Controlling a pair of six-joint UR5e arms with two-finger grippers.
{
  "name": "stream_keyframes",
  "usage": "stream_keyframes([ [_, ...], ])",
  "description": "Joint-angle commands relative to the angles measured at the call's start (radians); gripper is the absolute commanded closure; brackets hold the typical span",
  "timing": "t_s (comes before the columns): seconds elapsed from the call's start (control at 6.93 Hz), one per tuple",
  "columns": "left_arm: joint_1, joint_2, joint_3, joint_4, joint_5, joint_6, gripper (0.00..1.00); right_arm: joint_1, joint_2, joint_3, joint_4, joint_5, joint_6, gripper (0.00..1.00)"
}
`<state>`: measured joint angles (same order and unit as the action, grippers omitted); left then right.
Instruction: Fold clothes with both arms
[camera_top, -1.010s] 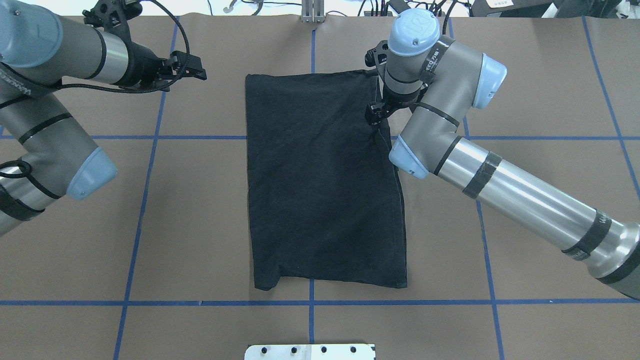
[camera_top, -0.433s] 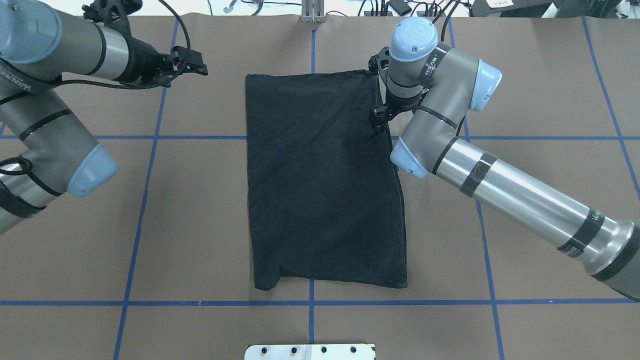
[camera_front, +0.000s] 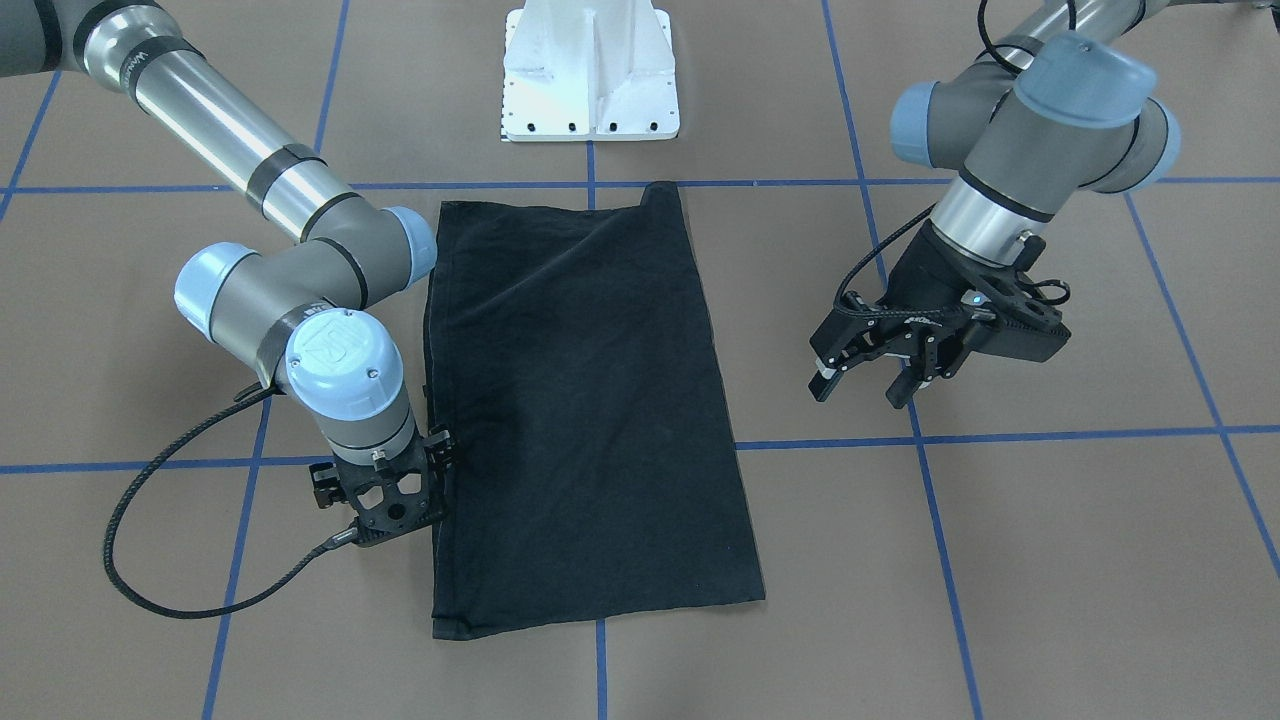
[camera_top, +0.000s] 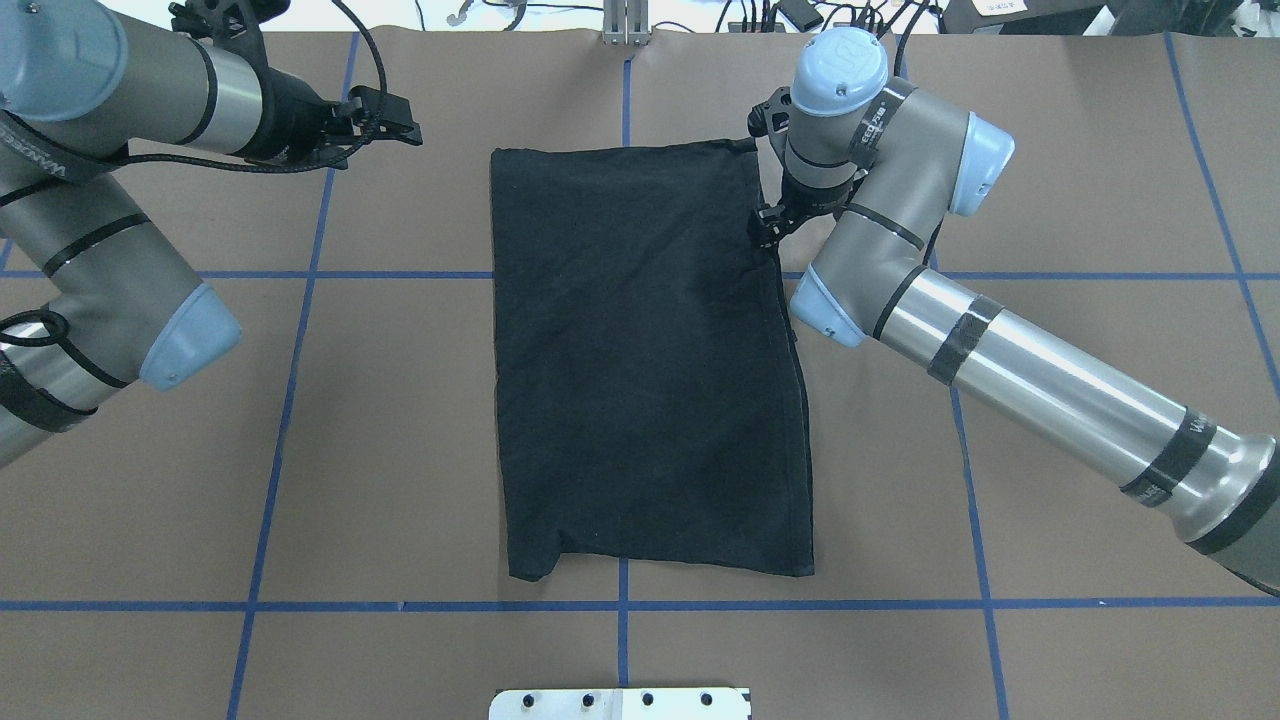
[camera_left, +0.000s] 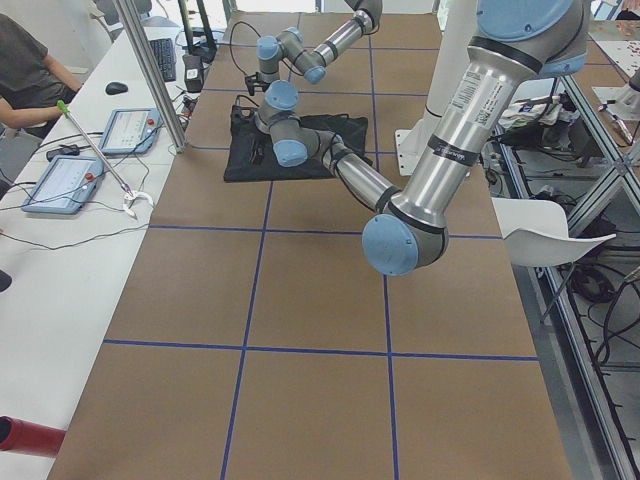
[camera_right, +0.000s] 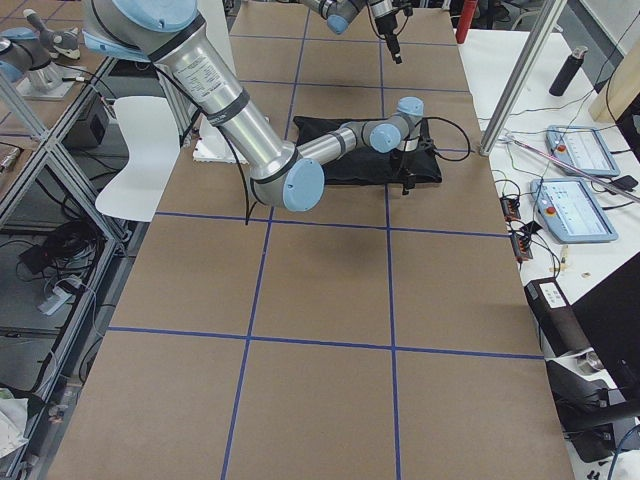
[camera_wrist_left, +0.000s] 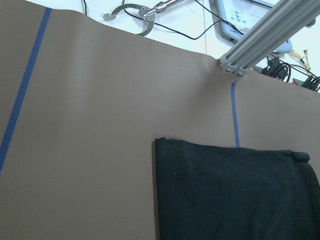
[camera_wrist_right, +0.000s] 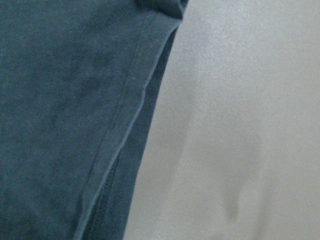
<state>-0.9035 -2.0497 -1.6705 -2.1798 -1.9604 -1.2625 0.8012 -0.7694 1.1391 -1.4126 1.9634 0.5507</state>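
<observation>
Overhead exterior shows the shirt folded into a long black strip, flat at the worktop's centre. Right hand points down at its right edge near the far corner (whether it grips, I cannot tell). Left hand, fingers spread, hovers well apart from the shirt.

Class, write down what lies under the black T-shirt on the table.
The brown table surface and blue tape lines run under the T-shirt. Its lower layers and underside are covered, so they cannot be seen.

Right pincer tips out of sight beneath its wrist; T-shirt hem blurred.
</observation>
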Motion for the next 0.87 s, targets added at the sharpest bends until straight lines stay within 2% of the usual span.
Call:
stream_keyframes([
  [0.0,-0.002,0.0,0.0,0.0,0.0,0.0,0.0,0.016,0.002,0.002,0.0,0.018,-0.006,0.0],
  [0.72,-0.003,-0.003,0.0,0.0,0.0,0.002,0.0,-0.014,0.048,-0.007,0.0,0.028,0.018,0.0],
])
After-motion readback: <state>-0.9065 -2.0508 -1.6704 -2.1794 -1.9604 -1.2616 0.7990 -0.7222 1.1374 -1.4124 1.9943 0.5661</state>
